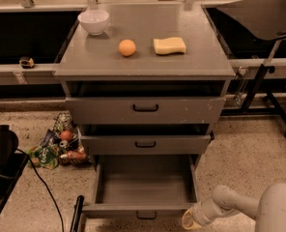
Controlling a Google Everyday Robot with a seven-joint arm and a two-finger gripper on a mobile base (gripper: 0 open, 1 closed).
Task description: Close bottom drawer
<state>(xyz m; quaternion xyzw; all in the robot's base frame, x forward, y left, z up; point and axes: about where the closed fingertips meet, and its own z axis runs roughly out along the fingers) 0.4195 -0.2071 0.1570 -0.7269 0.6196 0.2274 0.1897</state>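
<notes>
The bottom drawer (144, 185) stood pulled out near the floor, and just beside its front right corner sat the claw (193, 219), wide or narrow I could not tell, on a pale arm (232, 204) reaching in low from the right.

Drawers: three in one grey cabinet (143, 66), namely one top drawer (186, 111), one middle drawer (181, 145) and one bottom drawer (145, 183). Black bar handles (145, 108): three, one per drawer front. Items on the cabinet top: three, being one orange (127, 48), one white bowl (93, 21) at its 10 o'clock and one yellow sponge (169, 45) at its 3 o'clock. Gripper (193, 219): one, at 5 o'clock from the bottom drawer. Black cable (41, 182): one, at 8 o'clock. Floor litter (61, 146) at 9 o'clock: count cannot be told.
</notes>
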